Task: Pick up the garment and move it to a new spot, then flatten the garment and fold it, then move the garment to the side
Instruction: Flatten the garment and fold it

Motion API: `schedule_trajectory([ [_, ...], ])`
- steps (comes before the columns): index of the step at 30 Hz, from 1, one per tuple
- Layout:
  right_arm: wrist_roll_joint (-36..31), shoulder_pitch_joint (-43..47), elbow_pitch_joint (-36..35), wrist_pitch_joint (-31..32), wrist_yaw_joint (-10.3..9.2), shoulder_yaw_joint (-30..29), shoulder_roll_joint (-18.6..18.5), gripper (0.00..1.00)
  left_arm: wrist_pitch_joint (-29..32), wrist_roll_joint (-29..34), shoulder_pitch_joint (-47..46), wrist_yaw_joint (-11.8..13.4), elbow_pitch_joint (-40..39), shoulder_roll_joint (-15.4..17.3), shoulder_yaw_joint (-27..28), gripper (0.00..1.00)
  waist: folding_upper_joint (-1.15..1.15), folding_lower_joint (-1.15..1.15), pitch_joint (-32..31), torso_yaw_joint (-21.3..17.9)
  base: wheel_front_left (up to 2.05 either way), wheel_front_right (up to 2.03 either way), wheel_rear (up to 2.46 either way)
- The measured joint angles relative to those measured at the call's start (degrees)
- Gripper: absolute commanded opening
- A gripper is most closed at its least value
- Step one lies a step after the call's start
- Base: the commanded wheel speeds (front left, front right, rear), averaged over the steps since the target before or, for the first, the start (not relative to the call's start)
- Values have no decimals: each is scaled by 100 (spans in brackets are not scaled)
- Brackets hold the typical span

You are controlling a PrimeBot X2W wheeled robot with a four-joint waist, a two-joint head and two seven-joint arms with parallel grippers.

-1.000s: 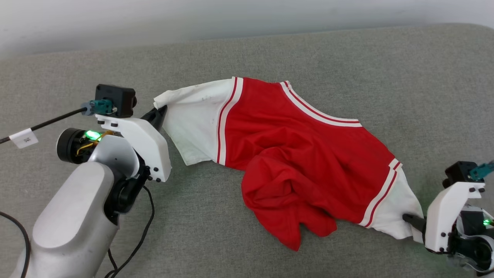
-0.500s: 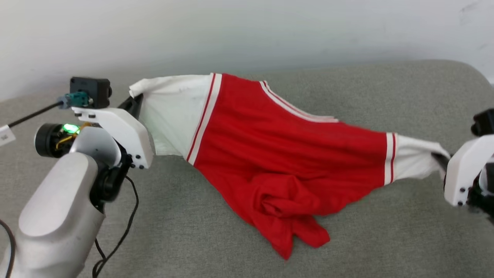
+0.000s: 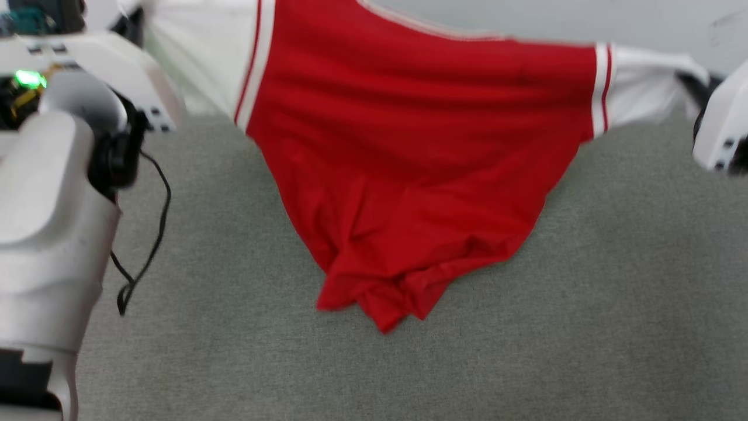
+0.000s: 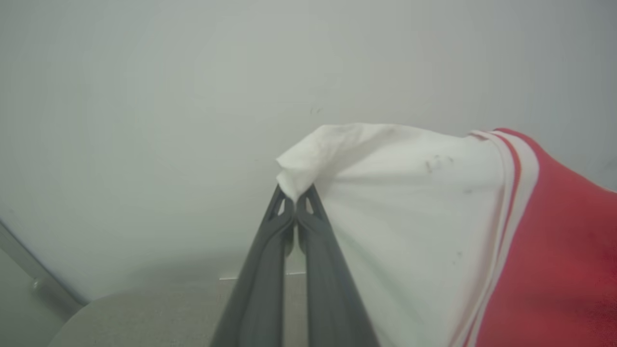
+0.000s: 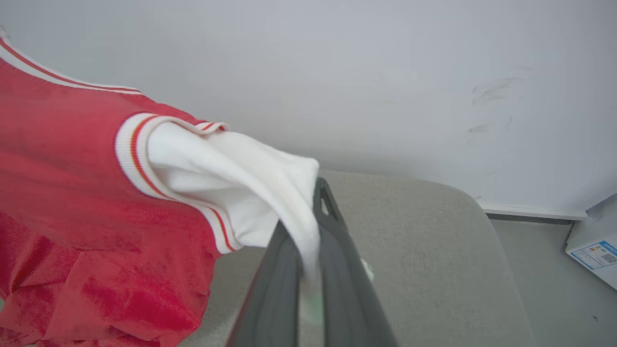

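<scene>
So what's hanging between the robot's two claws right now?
The red shirt with white sleeves, stretched between them in the head view. The left gripper pinches one sleeve, the right gripper the other; its hem hangs over the gray cushion.

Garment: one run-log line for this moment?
garment: held up, spread between grippers | left gripper: shut on sleeve tip | right gripper: shut on other sleeve | hem: hanging low, contact with grey surface unclear
</scene>
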Motion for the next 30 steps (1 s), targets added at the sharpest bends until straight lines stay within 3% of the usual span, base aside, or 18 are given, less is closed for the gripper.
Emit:
schedule_trajectory([
  [10,-141,-2085,910,-1311,0,19,177,0,-844,174,-1659,-152,790,-87,192,0,0,0,743,-60,0,0,0],
  [19,-190,-3699,1467,-2680,0,175,245,0,-1484,368,-3092,-202,887,9,314,0,0,1,1544,-166,0,0,0],
  [30,-75,-4586,2245,-3487,0,895,370,0,-1739,432,-3616,-319,1116,-12,261,0,0,2,2491,-228,0,0,0],
])
